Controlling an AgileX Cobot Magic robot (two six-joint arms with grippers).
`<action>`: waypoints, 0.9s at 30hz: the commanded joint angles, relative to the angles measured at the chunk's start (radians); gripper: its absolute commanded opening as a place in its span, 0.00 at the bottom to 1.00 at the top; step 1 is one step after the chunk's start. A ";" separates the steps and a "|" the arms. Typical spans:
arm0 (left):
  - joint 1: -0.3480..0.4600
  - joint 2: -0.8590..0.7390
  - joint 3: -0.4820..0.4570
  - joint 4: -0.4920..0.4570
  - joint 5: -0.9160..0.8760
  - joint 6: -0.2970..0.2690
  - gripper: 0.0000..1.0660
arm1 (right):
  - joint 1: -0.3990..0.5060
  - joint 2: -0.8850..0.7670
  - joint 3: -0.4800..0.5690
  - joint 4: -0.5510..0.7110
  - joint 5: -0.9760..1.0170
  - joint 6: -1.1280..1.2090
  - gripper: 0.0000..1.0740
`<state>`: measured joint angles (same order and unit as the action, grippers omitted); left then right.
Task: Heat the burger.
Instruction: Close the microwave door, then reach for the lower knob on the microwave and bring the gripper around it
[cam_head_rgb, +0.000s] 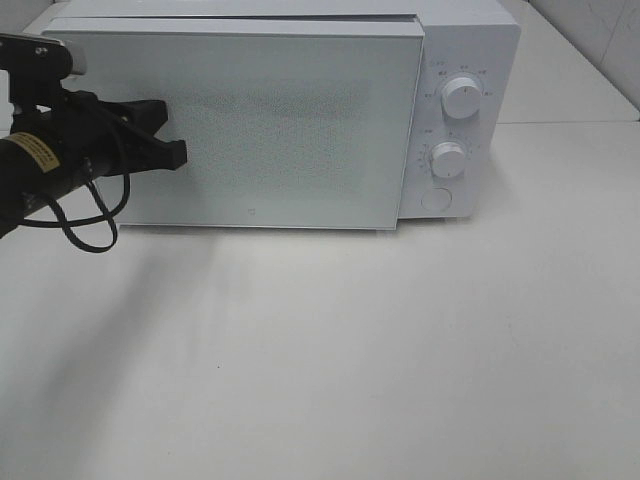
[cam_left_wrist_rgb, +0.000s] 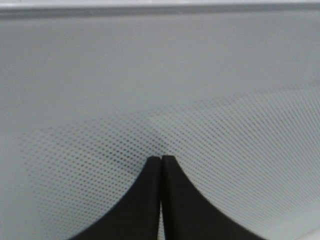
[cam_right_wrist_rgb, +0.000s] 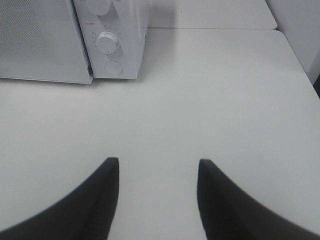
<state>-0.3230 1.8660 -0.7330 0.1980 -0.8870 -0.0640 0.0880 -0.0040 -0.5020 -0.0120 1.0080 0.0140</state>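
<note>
The burger is out of view. A white microwave stands at the back of the table, its door nearly flush with the body. My left gripper is shut with nothing in it, its tips against the left part of the door's dotted window. In the left wrist view the left gripper shows both black fingers pressed together at the door. My right gripper is open and empty above bare table, out of the overhead view.
Two white knobs and a round button sit on the microwave's right panel. The white table spreads in front. A seam in the table runs behind the microwave's right side.
</note>
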 joint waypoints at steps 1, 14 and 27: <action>0.009 0.026 -0.090 -0.140 -0.010 0.022 0.00 | -0.002 -0.030 0.002 -0.002 -0.009 -0.009 0.44; -0.050 0.134 -0.275 -0.208 0.058 0.064 0.00 | -0.002 -0.030 0.002 -0.002 -0.009 -0.009 0.44; -0.142 0.198 -0.419 -0.219 0.095 0.040 0.00 | -0.002 -0.030 0.002 -0.002 -0.009 -0.009 0.44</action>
<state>-0.5320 2.0660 -1.0810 0.3030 -0.7330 -0.0100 0.0880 -0.0040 -0.5020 -0.0120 1.0080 0.0140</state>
